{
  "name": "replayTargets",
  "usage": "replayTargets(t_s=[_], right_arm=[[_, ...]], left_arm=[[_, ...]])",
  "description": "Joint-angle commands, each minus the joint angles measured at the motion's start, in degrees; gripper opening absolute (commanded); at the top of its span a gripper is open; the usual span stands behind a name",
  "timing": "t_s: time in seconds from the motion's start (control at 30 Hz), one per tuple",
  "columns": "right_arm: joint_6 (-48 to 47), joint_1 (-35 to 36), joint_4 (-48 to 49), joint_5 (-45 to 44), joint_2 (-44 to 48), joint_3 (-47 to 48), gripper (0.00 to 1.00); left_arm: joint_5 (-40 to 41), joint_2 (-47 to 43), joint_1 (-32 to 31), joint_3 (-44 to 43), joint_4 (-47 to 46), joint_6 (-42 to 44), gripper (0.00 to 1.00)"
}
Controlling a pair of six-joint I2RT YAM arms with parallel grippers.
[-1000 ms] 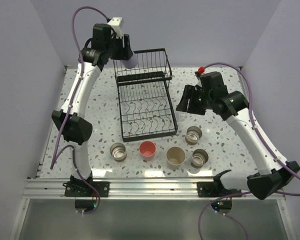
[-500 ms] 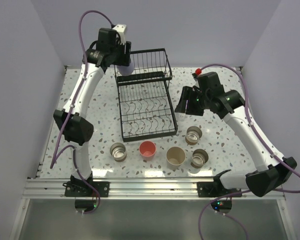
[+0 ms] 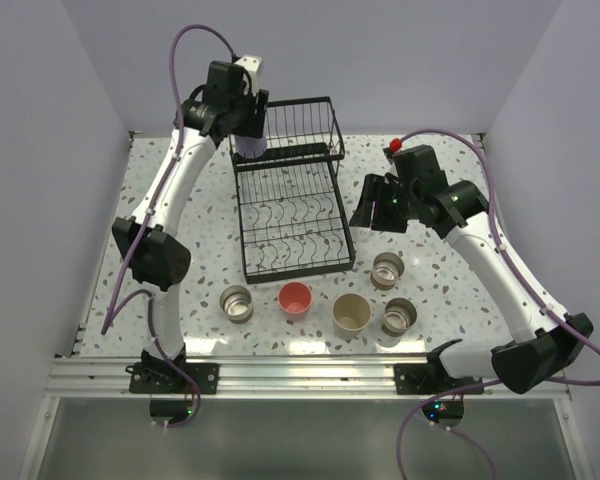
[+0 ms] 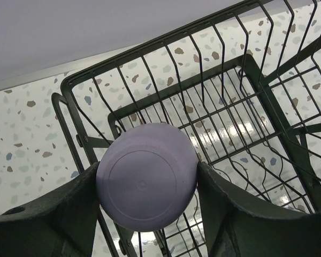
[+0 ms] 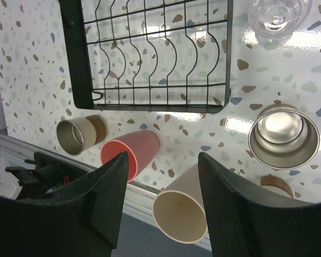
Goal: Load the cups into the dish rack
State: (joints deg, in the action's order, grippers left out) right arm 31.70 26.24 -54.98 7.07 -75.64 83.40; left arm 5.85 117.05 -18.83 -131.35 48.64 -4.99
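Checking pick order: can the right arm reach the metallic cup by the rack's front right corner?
Probably yes: the right gripper hangs open and empty near the metallic cup, with nothing standing between them.

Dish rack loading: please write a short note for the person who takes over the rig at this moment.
Left hand: shut on the lavender cup, at the left end of the upper basket of the dish rack. The cup is not yet released.
Right hand: open and empty, above the table, right of the rack.
On the table in front of the rack: three tan-and-metallic cups, the red-pink cup and the beige cup. The clear glass shows only in the right wrist view.
Done: no cup sits in the rack yet.
Left: release the lavender cup, then load the other six.
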Motion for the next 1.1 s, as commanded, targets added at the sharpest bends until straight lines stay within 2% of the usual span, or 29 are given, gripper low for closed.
replayTargets(t_s=[0.0,0.07,0.1,0.33,0.6,0.7,0.73,0.77,0.8,0.83,0.87,0.9,0.93,0.97,1.07], right_arm=[[-1.0,0.0,0.7,0.9,0.5,0.0,0.58],[-1.1,0.0,0.7,0.9,0.5,-0.2,0.58],[-1.2,-0.1,0.7,0.9,0.6,-0.2,0.58],[-1.2,0.0,0.5,-0.3,0.8,0.0,0.59],[-1.7,0.0,-0.5,-2.6,0.4,1.0,0.61],[-1.7,0.0,-0.7,-6.7,0.3,2.0,0.62],[-1.7,0.0,-0.9,-8.5,0.3,2.7,0.63],[-1.9,0.0,-1.2,-10.0,0.5,3.0,0.64],[-2.7,0.0,-1.4,-11.5,0.5,3.3,0.65],[-3.3,0.0,-1.2,-12.1,0.8,3.7,0.66],[-3.7,0.0,-1.0,-12.3,0.9,3.7,0.66],[-3.8,0.0,-0.2,-12.8,1.2,3.7,0.66],[-3.1,0.0,0.0,-12.3,1.1,3.8,0.66],[-2.9,0.0,0.0,-10.5,0.8,4.2,0.67],[-5.0,0.0,-0.7,-3.7,-2.4,7.2,0.66]], left_arm=[[2.1,0.7,0.0,-0.1,-1.0,1.3,0.69],[2.2,0.5,-0.1,-0.6,-1.5,1.0,0.84],[2.3,0.4,0.0,-0.7,-1.6,0.7,0.99],[5.9,-2.0,-0.1,-2.5,-3.2,-1.1,1.00],[6.1,-17.5,0.0,5.7,-18.4,-2.0,1.00],[5.1,-24.9,0.0,12.4,-25.5,-2.0,1.00],[5.6,-27.4,0.0,18.8,-28.2,-2.2,1.00],[5.9,-33.2,0.0,23.3,-35.5,-3.8,1.00],[6.3,-36.6,0.2,33.9,-40.1,-4.7,1.00],[6.4,-40.0,0.3,39.6,-44.9,-5.6,1.00],[6.3,-46.3,0.5,45.2,-54.3,-9.8,1.00],[3.8,-48.8,2.8,50.4,-57.7,-12.1,1.00],[-3.2,-50.8,4.5,57.8,-59.8,-14.7,1.00],[-4.4,-53.4,5.6,60.1,-60.0,-19.9,1.00],[-7.3,-58.1,6.4,68.2,-57.3,-22.8,1.00]])
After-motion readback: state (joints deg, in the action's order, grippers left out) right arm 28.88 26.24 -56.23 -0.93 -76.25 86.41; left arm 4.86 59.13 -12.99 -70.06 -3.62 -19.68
